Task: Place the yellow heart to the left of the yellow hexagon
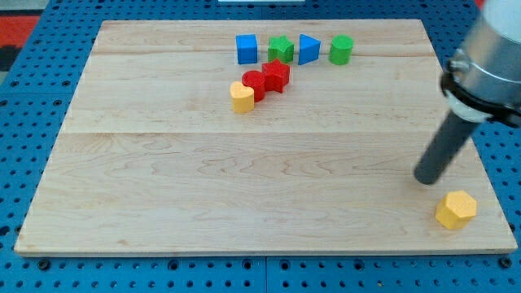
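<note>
The yellow heart (pixel 241 97) lies in the upper middle of the wooden board, touching a red round block (pixel 255 84) on its upper right. The yellow hexagon (pixel 456 210) sits near the board's bottom right corner. My tip (pixel 425 179) rests on the board just up and to the left of the yellow hexagon, a small gap apart from it. The tip is far to the right of and below the yellow heart.
A red star-like block (pixel 276 76) touches the red round block. Along the top stand a blue cube (pixel 247 49), a green star-like block (pixel 281 50), a blue triangle (pixel 308 50) and a green cylinder (pixel 341 50). The board's right edge (pixel 488 175) is near the tip.
</note>
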`<state>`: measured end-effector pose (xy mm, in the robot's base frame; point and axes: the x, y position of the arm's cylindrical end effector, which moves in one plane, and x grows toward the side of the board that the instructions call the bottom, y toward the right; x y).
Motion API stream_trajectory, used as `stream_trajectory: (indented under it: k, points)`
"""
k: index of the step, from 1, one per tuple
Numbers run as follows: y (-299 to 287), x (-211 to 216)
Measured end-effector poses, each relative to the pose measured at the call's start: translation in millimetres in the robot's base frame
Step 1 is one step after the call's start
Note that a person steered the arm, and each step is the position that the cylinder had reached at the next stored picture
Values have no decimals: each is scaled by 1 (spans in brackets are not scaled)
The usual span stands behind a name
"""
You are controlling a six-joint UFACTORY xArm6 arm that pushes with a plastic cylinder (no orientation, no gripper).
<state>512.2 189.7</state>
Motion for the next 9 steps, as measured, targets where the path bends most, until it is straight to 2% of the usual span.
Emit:
stream_trajectory:
  k: [1, 3, 4, 5, 6, 8, 9]
  points:
    - [-82, -7]
    - [-244, -85]
    - [-288, -130]
    - [-276, -165]
    - [-239, -170]
    - [-236, -126]
    - [-211, -109]
